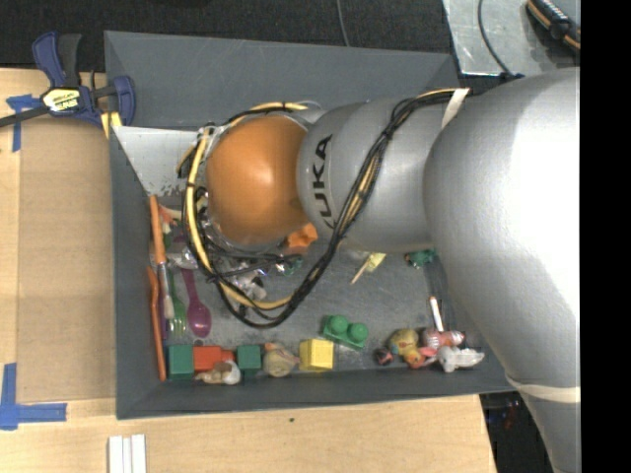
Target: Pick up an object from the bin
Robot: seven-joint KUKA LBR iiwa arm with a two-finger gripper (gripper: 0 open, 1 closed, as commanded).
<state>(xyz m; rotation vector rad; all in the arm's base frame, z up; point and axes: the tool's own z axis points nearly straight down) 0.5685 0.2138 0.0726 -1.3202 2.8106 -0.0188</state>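
Note:
My gripper (248, 268) is low in the left half of the bin, mostly hidden under the arm's orange dome and its cables. Just left of it lies a purple spoon (198, 309) with its bowl toward the front. Beside the spoon is a clear utensil with a green stem (175, 302). A long orange stick (155, 294) runs along the left wall. Whether anything is between the gripper's fingers is hidden.
Along the front wall lie a green block (180, 362), an orange block (209, 357), another green block (248, 357), a small beige figure (281, 361), a yellow block (316, 354) and a green brick (345, 331). Colourful toys (426, 348) are heaped at the front right. The arm covers the bin's right and back.

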